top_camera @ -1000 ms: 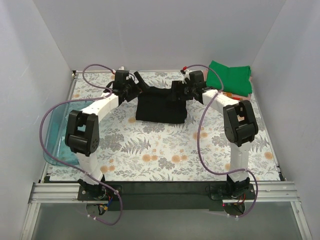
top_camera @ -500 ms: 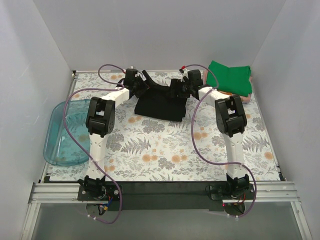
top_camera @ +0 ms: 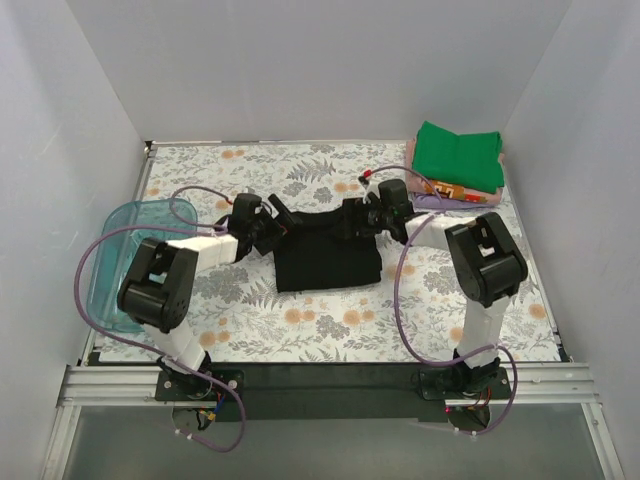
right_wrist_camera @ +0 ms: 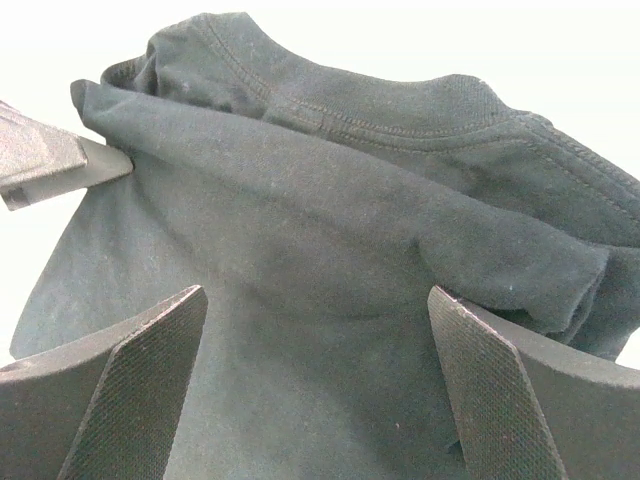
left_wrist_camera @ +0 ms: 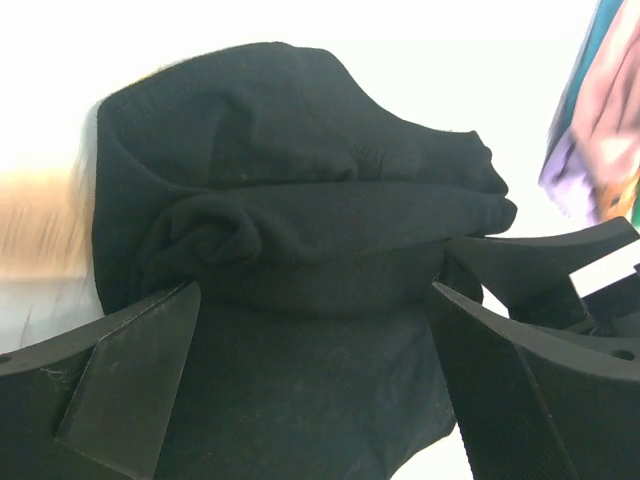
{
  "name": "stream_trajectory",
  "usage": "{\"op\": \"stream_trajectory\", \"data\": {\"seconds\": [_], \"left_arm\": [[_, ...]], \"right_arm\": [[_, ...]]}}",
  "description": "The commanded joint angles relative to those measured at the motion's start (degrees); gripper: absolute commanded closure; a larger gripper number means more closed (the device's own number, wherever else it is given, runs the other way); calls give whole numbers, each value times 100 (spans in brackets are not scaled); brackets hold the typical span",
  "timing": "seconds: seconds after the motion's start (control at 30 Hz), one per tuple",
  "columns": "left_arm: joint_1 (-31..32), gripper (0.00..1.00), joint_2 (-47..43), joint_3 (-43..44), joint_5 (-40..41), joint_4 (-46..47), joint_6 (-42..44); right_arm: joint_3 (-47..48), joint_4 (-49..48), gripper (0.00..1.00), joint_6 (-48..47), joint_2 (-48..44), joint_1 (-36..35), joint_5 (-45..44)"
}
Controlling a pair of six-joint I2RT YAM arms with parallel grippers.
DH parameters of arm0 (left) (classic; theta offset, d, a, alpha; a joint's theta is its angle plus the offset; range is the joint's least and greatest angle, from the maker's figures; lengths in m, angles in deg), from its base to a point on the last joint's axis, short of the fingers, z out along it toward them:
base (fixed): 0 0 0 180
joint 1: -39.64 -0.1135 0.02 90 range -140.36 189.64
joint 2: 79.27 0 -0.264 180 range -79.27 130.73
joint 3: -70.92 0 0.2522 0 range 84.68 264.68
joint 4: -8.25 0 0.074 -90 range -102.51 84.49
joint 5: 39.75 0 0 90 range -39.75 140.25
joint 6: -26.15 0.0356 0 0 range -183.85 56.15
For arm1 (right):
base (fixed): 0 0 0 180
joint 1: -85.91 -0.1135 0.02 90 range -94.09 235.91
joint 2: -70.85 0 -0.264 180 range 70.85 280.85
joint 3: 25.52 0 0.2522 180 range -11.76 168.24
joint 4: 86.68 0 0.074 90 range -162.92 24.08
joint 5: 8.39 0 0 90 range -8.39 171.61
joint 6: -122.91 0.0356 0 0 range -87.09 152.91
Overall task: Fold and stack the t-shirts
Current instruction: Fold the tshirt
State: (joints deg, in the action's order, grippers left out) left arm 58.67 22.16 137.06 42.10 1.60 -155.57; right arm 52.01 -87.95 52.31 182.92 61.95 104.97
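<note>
The black t-shirt (top_camera: 327, 258) lies in a folded bundle at the middle of the table. My left gripper (top_camera: 272, 228) is at its far left corner and my right gripper (top_camera: 356, 217) is at its far right corner. In the left wrist view the left gripper (left_wrist_camera: 315, 385) is wide open, with bunched black cloth (left_wrist_camera: 300, 230) between and beyond the fingers. In the right wrist view the right gripper (right_wrist_camera: 315, 385) is wide open over the shirt's collar edge (right_wrist_camera: 340, 210). A folded green shirt (top_camera: 457, 155) tops a stack at the far right corner, over an orange-patterned one (top_camera: 452, 190).
A translucent teal tray (top_camera: 122, 262) sits at the table's left edge, close to the left arm's elbow. The white walls stand on three sides. Purple cables loop off both arms. The stack's colours show blurred at the right of the left wrist view (left_wrist_camera: 600, 110).
Both arms have drawn back from the far edge toward the table's middle, bringing the black shirt nearer. It now lies lower and flatter on the table.
</note>
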Motion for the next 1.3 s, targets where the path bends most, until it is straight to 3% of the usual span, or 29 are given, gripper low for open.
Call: {"op": "stream_trajectory", "data": {"seconds": [0.0,0.23,0.53,0.67,0.9,1.27], "left_arm": [[154,2,-807,-1131,542,-545,-275],[294,2,-2345,-1854,586,-676,-215],[295,2,-2479,-1240,270,-843,-4],[303,2,-2251,-976,234,-791,163],[295,2,-1109,-405,304,-834,374],[136,2,-141,80,1227,-1362,155]], "right_arm": [[-1128,185,2,301,-536,-310,-340],[-1798,140,2,539,-1582,-530,-437],[-1411,184,2,477,-2110,-548,-130],[-1314,202,2,486,-2058,-530,-191],[-1191,219,2,582,-1540,-267,-42],[-936,378,2,424,-485,68,63]]}}
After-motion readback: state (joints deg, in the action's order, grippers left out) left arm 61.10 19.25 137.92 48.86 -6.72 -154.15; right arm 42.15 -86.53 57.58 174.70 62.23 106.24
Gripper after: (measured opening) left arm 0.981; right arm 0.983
